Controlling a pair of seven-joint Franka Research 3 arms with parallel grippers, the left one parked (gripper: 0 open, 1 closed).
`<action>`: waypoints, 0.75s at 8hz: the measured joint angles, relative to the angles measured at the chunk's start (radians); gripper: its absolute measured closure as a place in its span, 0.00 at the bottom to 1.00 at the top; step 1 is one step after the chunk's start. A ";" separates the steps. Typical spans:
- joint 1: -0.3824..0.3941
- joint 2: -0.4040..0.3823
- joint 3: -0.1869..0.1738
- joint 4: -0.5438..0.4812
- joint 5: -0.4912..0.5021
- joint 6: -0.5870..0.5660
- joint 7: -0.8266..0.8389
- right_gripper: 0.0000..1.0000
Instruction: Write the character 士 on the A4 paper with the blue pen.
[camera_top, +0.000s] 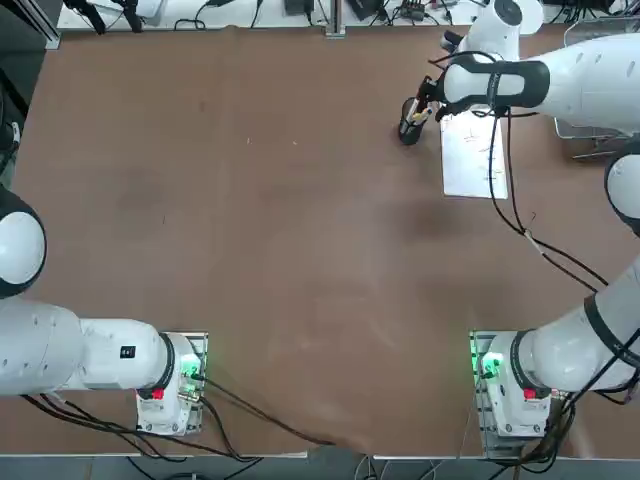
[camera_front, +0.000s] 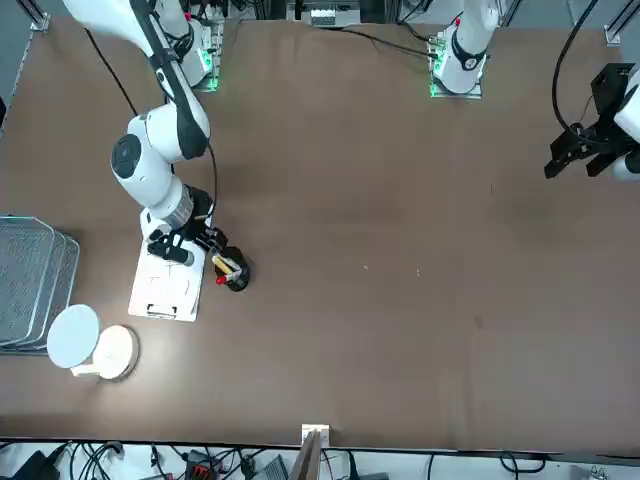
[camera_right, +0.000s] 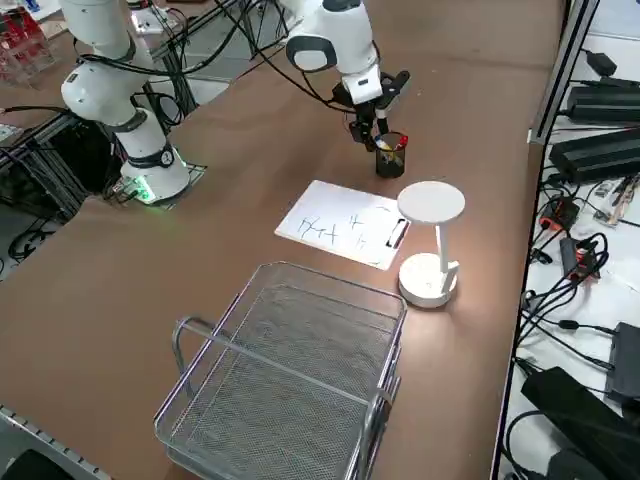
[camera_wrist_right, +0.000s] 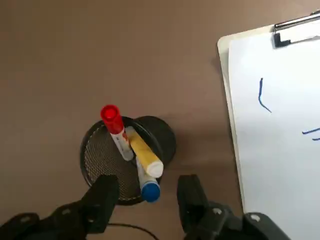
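Right gripper (camera_wrist_right: 145, 200) hovers, jaws released, over the black mesh pen cup (camera_wrist_right: 102, 155) just beside the white clipped A4 paper (camera_wrist_right: 280, 150). Slim blue-capped pen (camera_wrist_right: 148, 187) stands inside: light, stiff, probably slippery; best pinched near its cap, clear of the yellow pen (camera_wrist_right: 145, 155) and red pen (camera_wrist_right: 114, 125).

The table (camera_top: 250, 250) is seen from straight overhead, from across it facing the robot, and diagonally from a raised spot at the robot's right. The wrist camera is held close above the pen holder (camera_wrist_right: 127, 160). The pen holder and adjacent A4 paper (camera_right: 345, 225) are shared by all views.
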 joint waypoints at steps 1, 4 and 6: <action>-0.003 0.004 -0.001 0.014 0.036 0.000 -0.029 0.27; -0.011 0.019 -0.003 0.038 0.140 -0.015 -0.126 0.28; -0.012 0.025 -0.005 0.040 0.141 -0.071 -0.134 0.28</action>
